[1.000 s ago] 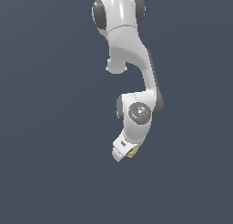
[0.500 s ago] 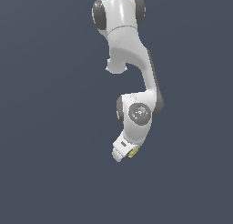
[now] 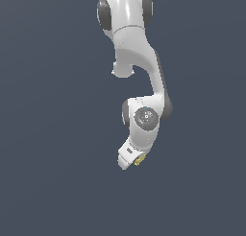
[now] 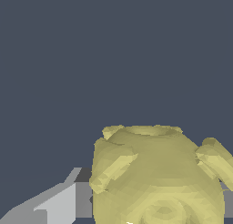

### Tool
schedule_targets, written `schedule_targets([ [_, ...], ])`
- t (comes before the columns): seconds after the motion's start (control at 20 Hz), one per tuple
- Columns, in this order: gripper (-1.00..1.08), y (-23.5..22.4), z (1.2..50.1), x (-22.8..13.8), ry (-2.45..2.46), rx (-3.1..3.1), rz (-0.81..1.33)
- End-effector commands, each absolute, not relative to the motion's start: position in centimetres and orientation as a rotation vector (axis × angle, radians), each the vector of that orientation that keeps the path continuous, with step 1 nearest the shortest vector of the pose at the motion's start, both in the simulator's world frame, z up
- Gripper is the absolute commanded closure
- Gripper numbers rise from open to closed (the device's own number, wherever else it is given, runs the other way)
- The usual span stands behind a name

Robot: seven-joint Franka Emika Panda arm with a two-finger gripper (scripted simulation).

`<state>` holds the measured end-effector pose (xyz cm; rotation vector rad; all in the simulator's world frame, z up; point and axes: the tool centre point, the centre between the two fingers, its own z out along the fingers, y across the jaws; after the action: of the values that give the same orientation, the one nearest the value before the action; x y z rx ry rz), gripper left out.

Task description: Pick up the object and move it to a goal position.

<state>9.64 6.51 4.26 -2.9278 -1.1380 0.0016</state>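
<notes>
Claw (image 3: 133, 161) clamped on the pale-yellow object (image 3: 140, 159), held up against plain dark-grey ground. Knobbly object (image 4: 157, 177) close against a grey finger (image 4: 54, 205) in wrist view.

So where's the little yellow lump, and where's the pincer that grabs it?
yellow lump (image 4: 157, 173): wrist view, on the middle of its knobbly body.
yellow lump (image 3: 140, 160): exterior view, the yellow bit beside the pincer.
pincer (image 3: 129, 159): exterior view, at its tip.
</notes>
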Motion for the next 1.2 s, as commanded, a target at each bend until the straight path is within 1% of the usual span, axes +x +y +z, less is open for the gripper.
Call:
schedule_targets([
  [0.0, 1.08, 6.0, 4.8, 9.5, -1.137, -2.929, 0.0],
  [0.25, 1.08, 4.3, 6.5, 8.7, -1.137, -2.929, 0.0],
  [0.45, 1.08, 2.0, 8.6, 7.7, -1.137, -2.929, 0.001],
  [1.15, 1.08, -9.4, 19.9, 2.7, -1.137, -2.929, 0.0],
])
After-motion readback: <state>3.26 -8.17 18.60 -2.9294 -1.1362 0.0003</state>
